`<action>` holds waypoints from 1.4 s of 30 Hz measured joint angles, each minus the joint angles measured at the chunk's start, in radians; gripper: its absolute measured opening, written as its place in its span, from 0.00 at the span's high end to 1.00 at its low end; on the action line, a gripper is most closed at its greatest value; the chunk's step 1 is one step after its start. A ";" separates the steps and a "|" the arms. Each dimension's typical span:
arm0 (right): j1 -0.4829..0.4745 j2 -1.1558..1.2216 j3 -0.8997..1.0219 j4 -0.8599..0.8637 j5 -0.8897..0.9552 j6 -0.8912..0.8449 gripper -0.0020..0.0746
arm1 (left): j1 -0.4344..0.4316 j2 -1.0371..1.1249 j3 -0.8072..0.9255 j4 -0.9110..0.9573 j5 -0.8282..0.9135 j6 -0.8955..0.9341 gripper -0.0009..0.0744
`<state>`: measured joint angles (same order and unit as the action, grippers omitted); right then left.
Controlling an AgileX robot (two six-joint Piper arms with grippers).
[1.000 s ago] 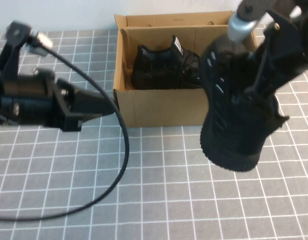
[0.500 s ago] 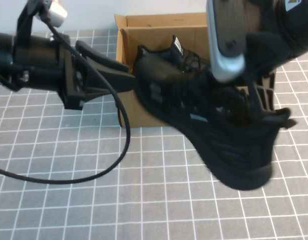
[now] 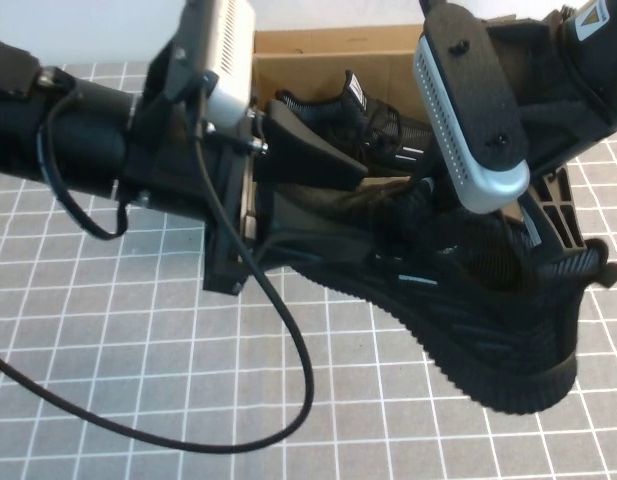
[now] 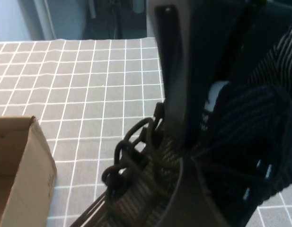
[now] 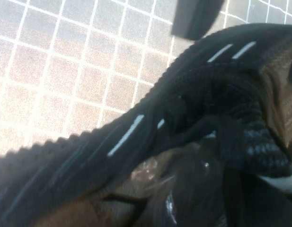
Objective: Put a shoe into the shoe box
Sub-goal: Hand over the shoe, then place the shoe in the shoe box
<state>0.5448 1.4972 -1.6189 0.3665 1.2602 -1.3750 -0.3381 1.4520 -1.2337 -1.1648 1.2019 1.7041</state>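
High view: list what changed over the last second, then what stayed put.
The left gripper swung in from the table's left to the held shoe, its jaws opening around the toe. The right gripper turned that shoe, tipping it from hanging upright to nearly level. The shoe box and other shoe stayed put.

Tabletop (image 3: pixel 108 380): grey surface with a white grid of lines.
Shoe box (image 3: pixel 318 45): brown cardboard, standing at 12 o'clock.
Cable (image 3: pixel 288 340): black, looping toward 7 o'clock.

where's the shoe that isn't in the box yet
In the high view the shoe hangs right of centre before the shoe box, held by the right gripper, left gripper open at it.
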 joint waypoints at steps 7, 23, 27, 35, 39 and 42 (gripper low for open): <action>0.000 0.000 0.000 0.024 0.000 -0.041 0.95 | -0.013 0.063 -0.010 0.000 -0.003 0.037 0.41; -0.004 0.000 0.000 0.045 0.000 -0.109 0.95 | -0.020 0.167 -0.050 -0.028 -0.005 0.076 0.41; -0.006 0.004 0.000 0.040 0.003 -0.120 0.95 | -0.044 0.192 -0.052 -0.031 -0.002 0.076 0.41; -0.007 0.004 0.000 0.035 0.014 -0.122 0.95 | -0.062 0.206 -0.055 -0.020 -0.005 0.062 0.51; -0.007 0.006 0.000 0.033 0.014 -0.122 0.95 | -0.064 0.207 -0.056 -0.020 -0.017 0.054 0.73; -0.007 0.009 0.000 0.031 0.010 -0.122 0.95 | -0.068 0.207 -0.056 -0.020 -0.029 0.052 0.88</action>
<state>0.5374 1.5058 -1.6189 0.3972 1.2707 -1.4973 -0.4058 1.6587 -1.2893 -1.1845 1.1726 1.7561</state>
